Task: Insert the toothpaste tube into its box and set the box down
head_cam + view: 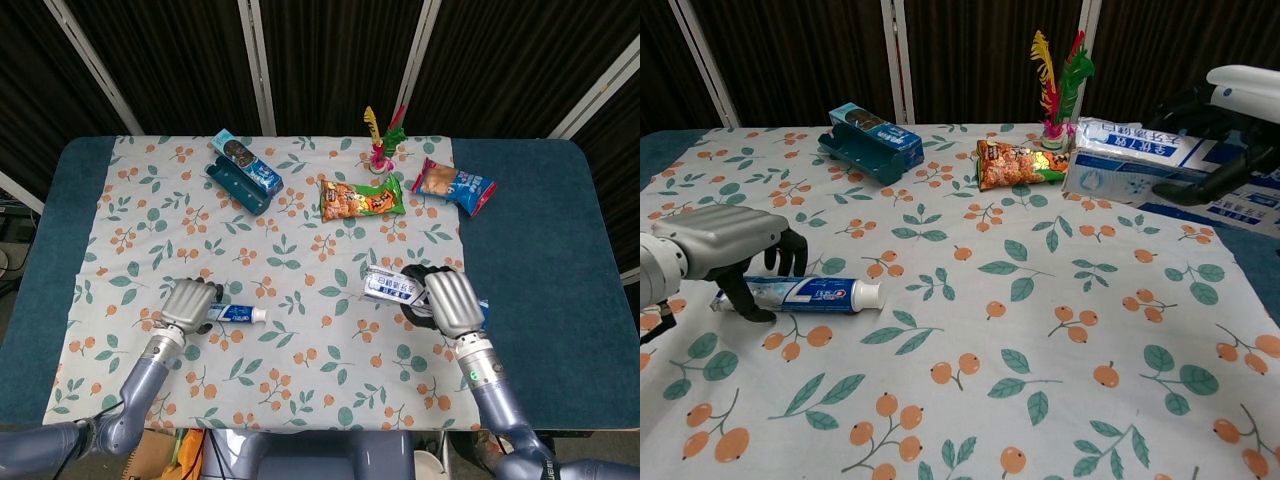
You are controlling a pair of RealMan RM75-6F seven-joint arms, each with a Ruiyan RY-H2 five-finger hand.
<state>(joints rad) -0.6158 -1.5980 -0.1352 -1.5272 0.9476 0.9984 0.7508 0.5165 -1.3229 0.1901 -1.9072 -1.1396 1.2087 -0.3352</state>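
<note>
Left hand (725,240): we see it lowered over the tail end of the toothpaste tube (805,294), fingers (790,252) curled down around it; whether they have truly clamped the tube we cannot tell
Toothpaste tube: lying flat on the floral cloth (290,260) near the worktop's front left, cap pointing toward the middle
Right hand (452,303): gripping the box (1130,170), which we see held clear of the cloth toward the right edge
Box: its end that faces the tube looks open, though we cannot be sure
Done: in our judgement only the box pickup; the tube grasp is under way
Left: lifting the tube, lining it up with the box mouth, sliding it in, setting the box down
Bystanders: snack bags (361,197) and a teal box (243,172) sit along the far edge, well apart from both hands
</note>
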